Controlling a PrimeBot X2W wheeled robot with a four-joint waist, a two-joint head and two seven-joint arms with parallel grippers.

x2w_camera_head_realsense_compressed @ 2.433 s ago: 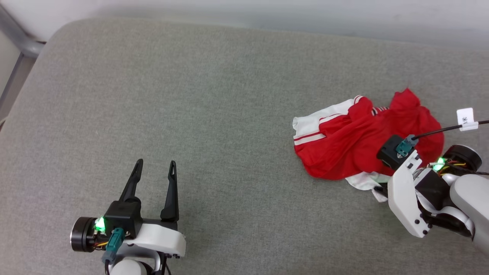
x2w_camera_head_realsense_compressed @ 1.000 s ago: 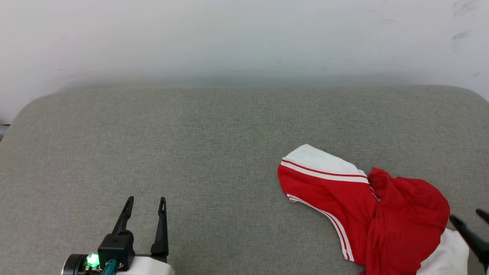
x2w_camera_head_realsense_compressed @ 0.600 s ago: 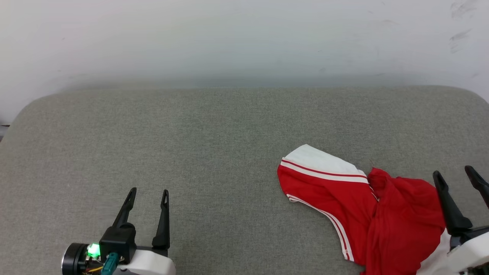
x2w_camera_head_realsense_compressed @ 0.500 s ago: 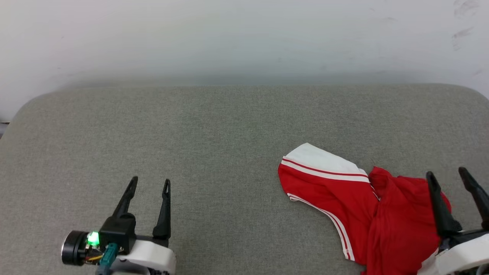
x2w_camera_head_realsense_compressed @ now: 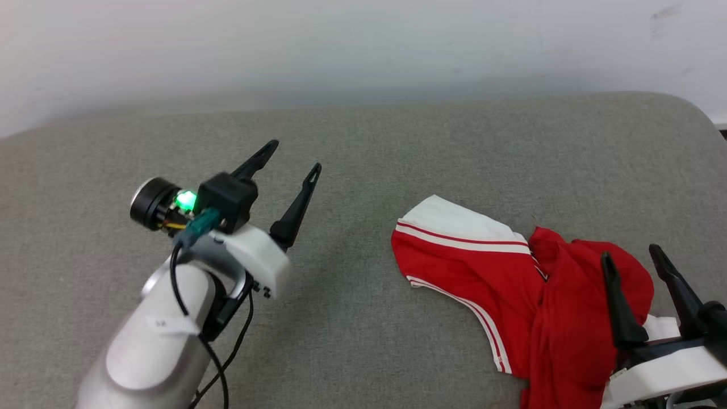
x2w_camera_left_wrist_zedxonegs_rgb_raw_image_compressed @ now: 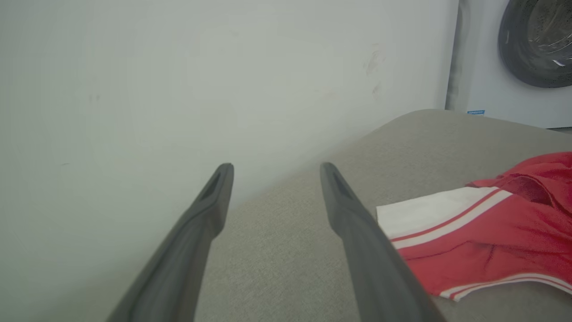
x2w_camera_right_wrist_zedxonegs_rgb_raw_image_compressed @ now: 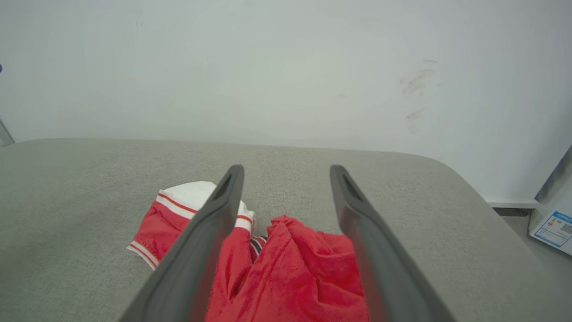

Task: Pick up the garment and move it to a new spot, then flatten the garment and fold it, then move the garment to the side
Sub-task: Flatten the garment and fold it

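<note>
Left gripper [x2w_camera_head_realsense_compressed: 295, 154] is raised over the left middle of a grey padded surface [x2w_camera_head_realsense_compressed: 363, 130], its two dark fingers spread wide with nothing between them, pointing toward the far right and well apart from the garment [x2w_camera_head_realsense_compressed: 471, 267]. Right gripper [x2w_camera_head_realsense_compressed: 630, 253] sits at the near right corner, its fingers also parted and empty, hanging over the near right part of the garment; they do not touch the cloth. The garment lies on the near right of the padded surface, crumpled rather than flat. Its red body is bunched in soft folds at the right, while one sleeve spreads smoother toward the left, white at its far end with thin red stripes, and a red-and-white striped edge runs along its near side. A small patch of white cloth shows at the near right, beside the right gripper's pale housing. A plain pale wall [x2w_camera_head_realsense_compressed: 341, 45] stands behind the surface. Beyond the surface's right end stands a white washing machine [x2w_camera_left_wrist_zedxonegs_rgb_raw_image_compressed: 482, 80] with a dark round door [x2w_camera_left_wrist_zedxonegs_rgb_raw_image_compressed: 536, 40]; what is in its drum cannot be told
</note>
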